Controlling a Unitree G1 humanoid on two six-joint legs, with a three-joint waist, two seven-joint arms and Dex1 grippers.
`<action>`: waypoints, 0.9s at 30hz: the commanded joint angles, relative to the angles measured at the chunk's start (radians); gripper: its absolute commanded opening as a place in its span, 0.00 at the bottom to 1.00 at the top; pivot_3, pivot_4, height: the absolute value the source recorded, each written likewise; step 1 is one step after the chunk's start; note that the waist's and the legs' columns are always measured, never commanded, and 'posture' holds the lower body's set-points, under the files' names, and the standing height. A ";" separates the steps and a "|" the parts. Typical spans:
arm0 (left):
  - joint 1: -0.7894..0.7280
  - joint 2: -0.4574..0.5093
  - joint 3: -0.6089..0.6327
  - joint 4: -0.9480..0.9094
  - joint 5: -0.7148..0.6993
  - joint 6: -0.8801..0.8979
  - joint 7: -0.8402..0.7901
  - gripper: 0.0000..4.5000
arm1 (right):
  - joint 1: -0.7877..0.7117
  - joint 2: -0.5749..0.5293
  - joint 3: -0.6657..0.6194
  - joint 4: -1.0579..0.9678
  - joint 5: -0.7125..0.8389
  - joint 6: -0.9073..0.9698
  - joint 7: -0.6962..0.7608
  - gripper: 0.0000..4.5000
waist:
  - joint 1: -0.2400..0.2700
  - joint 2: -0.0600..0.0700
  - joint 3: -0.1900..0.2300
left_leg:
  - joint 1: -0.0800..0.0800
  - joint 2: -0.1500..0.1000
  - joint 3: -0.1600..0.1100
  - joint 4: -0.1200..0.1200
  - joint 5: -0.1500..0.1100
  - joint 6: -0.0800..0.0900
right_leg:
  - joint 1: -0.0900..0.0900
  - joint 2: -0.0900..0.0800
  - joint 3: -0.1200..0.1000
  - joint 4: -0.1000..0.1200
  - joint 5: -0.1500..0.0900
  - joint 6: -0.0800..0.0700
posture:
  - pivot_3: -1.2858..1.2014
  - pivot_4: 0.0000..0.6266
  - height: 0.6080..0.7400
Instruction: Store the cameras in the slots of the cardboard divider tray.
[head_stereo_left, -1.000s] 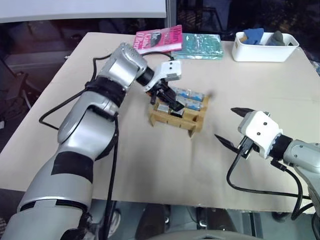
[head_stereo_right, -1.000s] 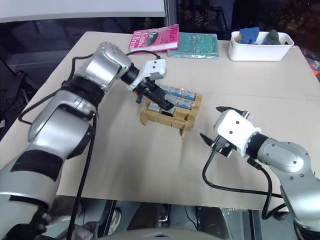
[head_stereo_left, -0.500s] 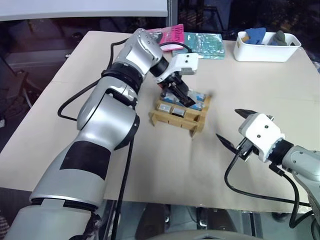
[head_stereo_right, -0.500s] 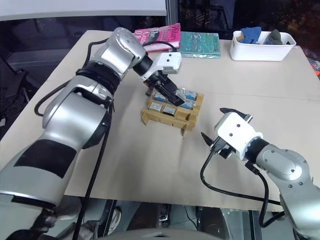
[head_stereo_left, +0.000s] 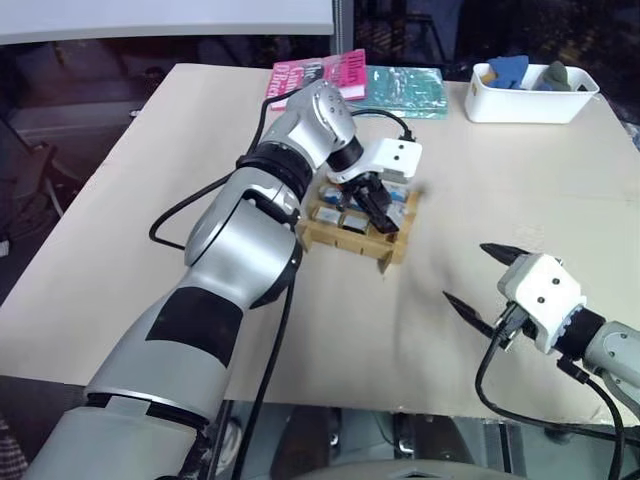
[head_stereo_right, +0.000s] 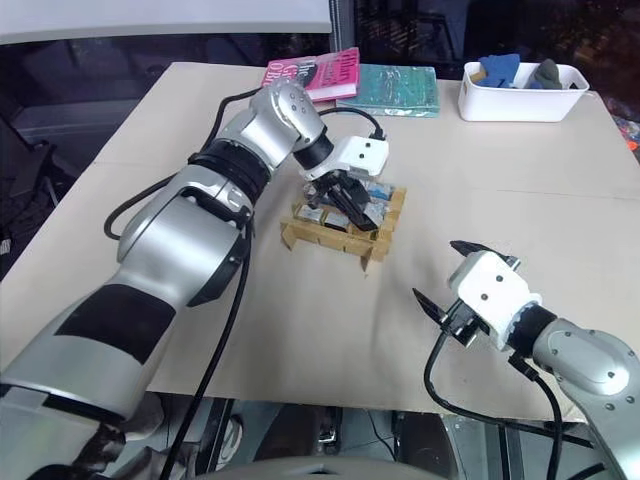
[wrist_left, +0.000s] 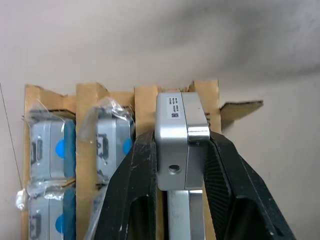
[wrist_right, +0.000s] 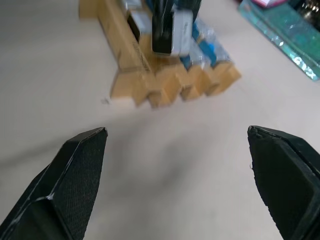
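Observation:
The cardboard divider tray (head_stereo_left: 345, 240) sits mid-table, with several plastic-wrapped cameras (wrist_left: 47, 147) with bluish faces standing in its slots. My left gripper (head_stereo_left: 378, 208) points steeply down over the tray's right side, shut on a silver-grey camera (wrist_left: 179, 130). In the left wrist view that camera is clamped between the black fingers (wrist_left: 137, 175), above the tray's edge slot beside the filled ones. My right gripper (head_stereo_left: 468, 273) hovers open and holds nothing, near the table's front right, well apart from the tray (wrist_right: 130, 65).
A white tub (head_stereo_left: 530, 105) with blue and grey items stands at the back right. A pink book (head_stereo_left: 320, 78) and a teal packet (head_stereo_left: 405, 90) lie at the back middle. A black cable loops off my left arm.
My left gripper has shifted right across the tray with its wrist rolling, now over the right side. My right gripper has drawn back a little toward the front right.

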 joint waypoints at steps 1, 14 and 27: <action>-0.024 -0.006 -0.008 0.000 0.031 -0.036 -0.016 0.16 | 0.047 -0.026 -0.071 -0.041 0.148 -0.102 -0.070 0.99 | 0.002 0.000 0.000 | 0.000 0.000 0.000 0.000 0.000 0.000 | 0.000 0.000 0.000 0.000 0.000 0.000 | 0.52 0.24 1.00; -0.002 -0.046 -0.020 0.022 0.169 -0.080 0.131 0.16 | 0.135 -0.231 -0.078 -0.041 0.334 -0.251 -0.293 0.99 | 0.000 -0.001 0.000 | 0.003 0.000 0.002 0.002 0.000 0.001 | 0.000 0.000 0.003 0.004 0.000 0.000 | 0.52 0.24 1.00; -0.059 0.022 0.176 -0.014 0.034 0.001 0.055 0.63 | 0.144 -0.318 -0.054 -0.041 0.376 -0.285 -0.358 1.00 | 0.000 -0.001 0.000 | 0.000 0.001 0.001 0.012 -0.004 0.006 | 0.001 0.001 0.004 0.009 0.000 0.001 | 0.52 0.24 1.00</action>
